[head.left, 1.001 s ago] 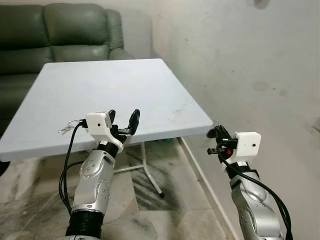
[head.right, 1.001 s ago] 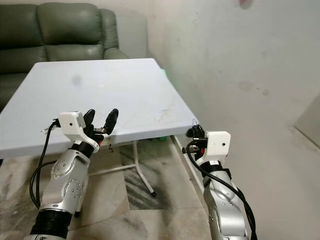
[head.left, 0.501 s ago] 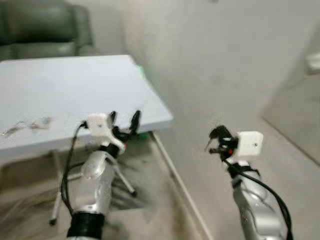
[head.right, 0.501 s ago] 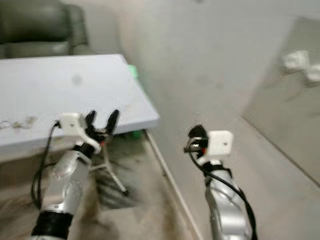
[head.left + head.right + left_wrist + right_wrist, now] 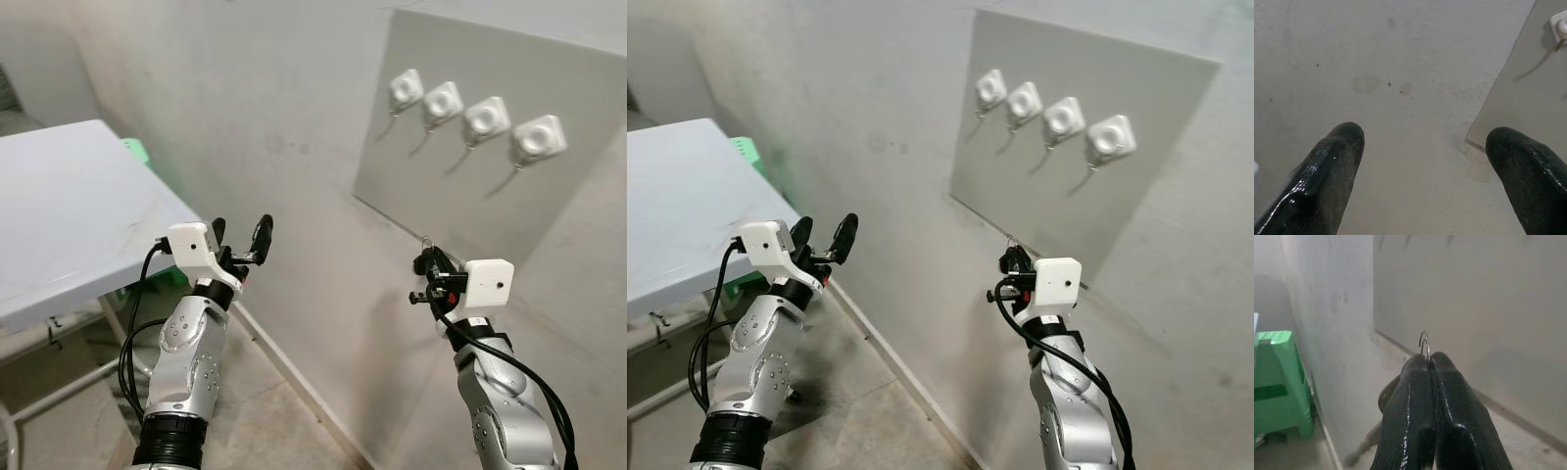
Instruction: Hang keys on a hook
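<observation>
The right gripper is pinched tight on the key ring, low and near of the four hooks on the far-right panel (none carries keys yet). The left gripper is spread wide, holding nothing.

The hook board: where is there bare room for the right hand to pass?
The board is bare below its four hooks, above the right hand, shut on the key ring. The hook row along the top is crowded.
</observation>
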### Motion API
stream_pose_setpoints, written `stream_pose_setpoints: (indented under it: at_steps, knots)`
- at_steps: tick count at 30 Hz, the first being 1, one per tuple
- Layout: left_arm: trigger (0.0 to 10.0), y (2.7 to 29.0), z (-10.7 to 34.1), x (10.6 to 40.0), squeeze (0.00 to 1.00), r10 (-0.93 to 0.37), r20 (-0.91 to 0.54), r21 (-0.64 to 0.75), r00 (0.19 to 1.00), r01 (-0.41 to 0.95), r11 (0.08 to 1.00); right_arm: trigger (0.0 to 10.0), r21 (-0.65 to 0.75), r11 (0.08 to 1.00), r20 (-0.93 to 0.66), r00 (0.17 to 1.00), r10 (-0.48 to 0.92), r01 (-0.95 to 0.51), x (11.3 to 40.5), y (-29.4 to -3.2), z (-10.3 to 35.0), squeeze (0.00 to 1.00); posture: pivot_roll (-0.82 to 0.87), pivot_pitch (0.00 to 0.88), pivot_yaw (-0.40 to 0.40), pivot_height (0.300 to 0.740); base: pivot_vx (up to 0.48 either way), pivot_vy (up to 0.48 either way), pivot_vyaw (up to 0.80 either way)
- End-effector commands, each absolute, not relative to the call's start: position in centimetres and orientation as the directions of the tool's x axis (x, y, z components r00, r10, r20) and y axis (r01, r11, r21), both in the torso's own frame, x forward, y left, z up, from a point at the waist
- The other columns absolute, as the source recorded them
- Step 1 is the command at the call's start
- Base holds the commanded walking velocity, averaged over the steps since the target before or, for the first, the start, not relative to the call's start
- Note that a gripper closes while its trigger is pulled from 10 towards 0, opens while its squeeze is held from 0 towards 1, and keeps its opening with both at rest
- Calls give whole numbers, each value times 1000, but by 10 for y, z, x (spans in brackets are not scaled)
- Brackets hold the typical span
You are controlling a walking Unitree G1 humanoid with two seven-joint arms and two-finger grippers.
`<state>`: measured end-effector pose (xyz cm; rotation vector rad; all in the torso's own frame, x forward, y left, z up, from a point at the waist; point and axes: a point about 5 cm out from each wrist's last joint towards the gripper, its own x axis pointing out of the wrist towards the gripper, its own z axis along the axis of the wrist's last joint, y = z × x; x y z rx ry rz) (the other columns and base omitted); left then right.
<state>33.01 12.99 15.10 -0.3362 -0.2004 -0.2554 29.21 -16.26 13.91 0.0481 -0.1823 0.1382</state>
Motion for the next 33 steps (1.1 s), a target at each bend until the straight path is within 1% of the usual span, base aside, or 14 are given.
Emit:
stream_pose_setpoints:
  at_steps: [1,8,12,13,14,15,17,19,22,26,28,33]
  knots:
    - [10000,132,155,331,0,-209,239,-282,948,273,920,10000,33,987,212,966,149,-160,293,-161,147,0,-23,0,-47,740,0,0,0]
    - [10000,128,154,330,0,-226,237,-265,945,287,921,10000,29,986,215,964,155,-165,294,-161,148,0,-24,0,-47,740,0,0,0]
    - [10000,118,155,326,0,-271,247,-264,930,334,905,10000,28,986,225,962,153,-163,295,-163,150,0,-25,0,-50,740,0,0,0]
    - [10000,112,156,325,0,-303,249,-235,920,361,903,10000,32,987,232,962,145,-157,295,-164,151,0,-24,0,-51,740,0,0,0]
    - [10000,112,156,325,0,-303,249,-235,920,361,903,10000,32,987,232,962,145,-157,295,-164,151,0,-24,0,-51,740,0,0,0]
    - [10000,105,159,322,0,-333,263,-212,906,391,896,10000,33,988,245,960,136,-148,295,-165,153,0,-24,0,-51,740,0,0,0]
    - [10000,102,161,322,0,-346,271,-208,898,406,890,10000,34,989,254,958,130,-143,295,-166,154,0,-24,0,-51,740,0,0,0]
    - [10000,91,168,319,0,-394,291,-184,872,455,871,10000,54,992,289,953,96,-116,296,-170,160,0,-24,0,-49,740,0,0,0]
    - [10000,81,174,316,0,-445,306,-145,841,504,852,10000,54,995,328,943,63,-86,294,-176,165,0,-28,0,-44,740,0,0,0]
    - [10000,72,178,312,0,-500,314,-115,807,555,824,10000,73,997,352,936,3,-30,292,-186,168,0,-36,0,-34,740,0,0,0]
    - [10000,67,180,309,0,-542,319,-87,778,593,800,10000,75,997,368,929,-31,4,290,-191,170,0,-44,0,-23,740,0,0,0]
    - [10000,59,182,309,0,-577,310,-80,755,626,776,10000,63,998,388,920,-53,31,285,-195,171,0,-57,0,-7,740,0,0,0]
